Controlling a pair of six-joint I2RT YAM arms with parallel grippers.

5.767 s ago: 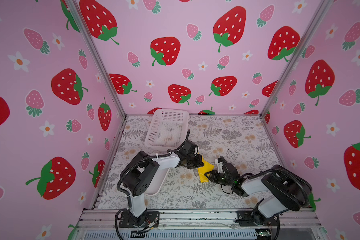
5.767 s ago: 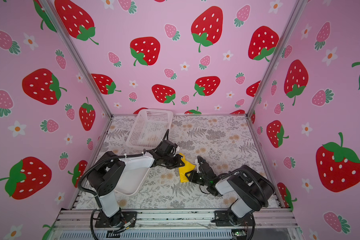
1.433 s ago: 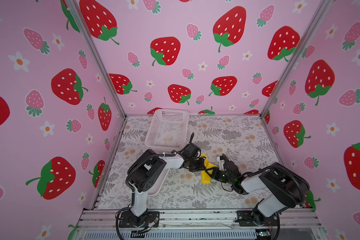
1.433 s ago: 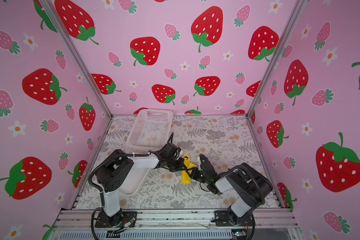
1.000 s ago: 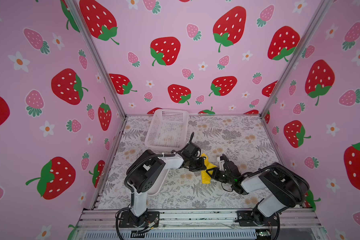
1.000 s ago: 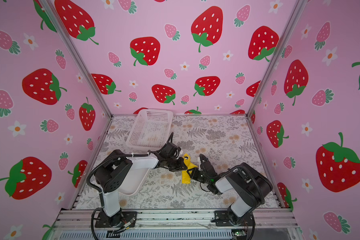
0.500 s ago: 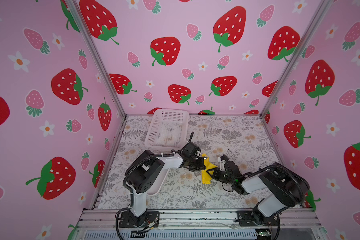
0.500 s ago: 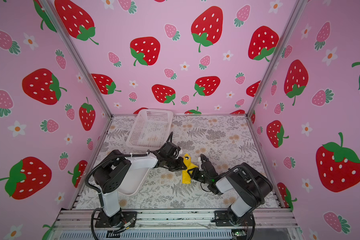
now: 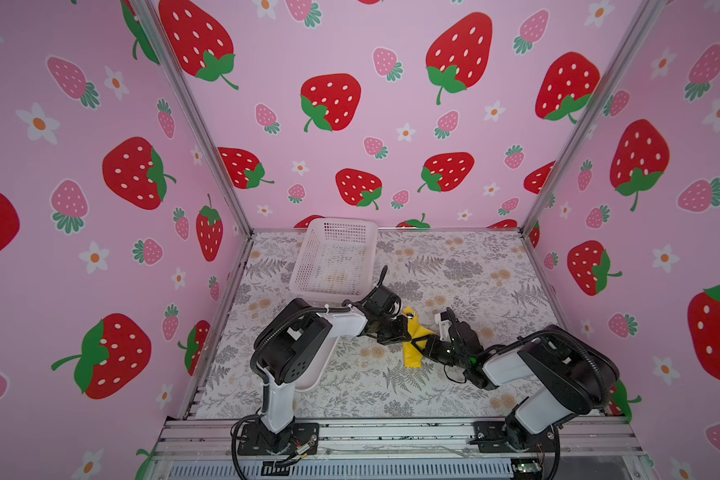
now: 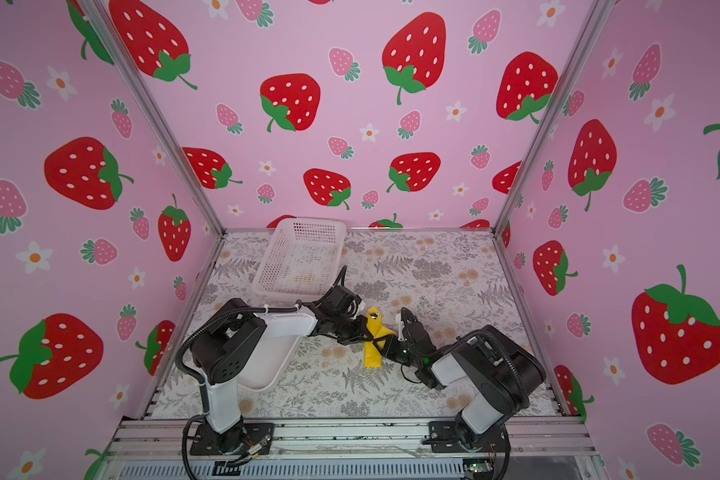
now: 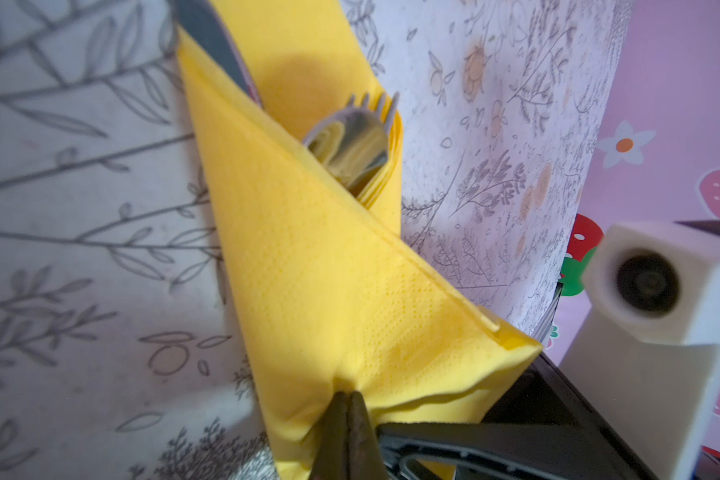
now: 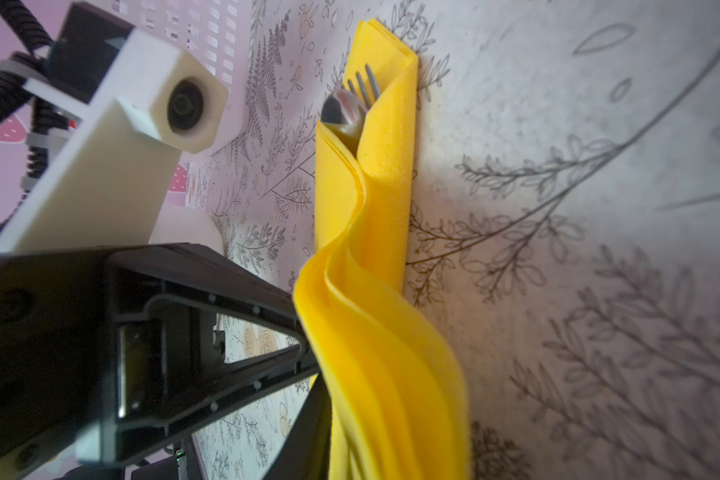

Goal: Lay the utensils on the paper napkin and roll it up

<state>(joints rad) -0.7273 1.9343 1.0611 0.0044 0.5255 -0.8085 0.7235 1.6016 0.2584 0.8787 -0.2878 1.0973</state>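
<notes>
You have the slender silvery metal utensils (image 11: 354,141) tucked inside the bright yellow paper napkin (image 11: 329,270), loosely folded on the floral desk (image 9: 454,266). Your left gripper (image 11: 346,409) jaws pinch its fold; whether the right gripper (image 9: 424,345) grips, I cannot tell. Tight rolling remains

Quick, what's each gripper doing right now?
Left gripper: closed, pinching the paper napkin.
Right gripper: against the napkin; open or closed cannot be told.
</notes>
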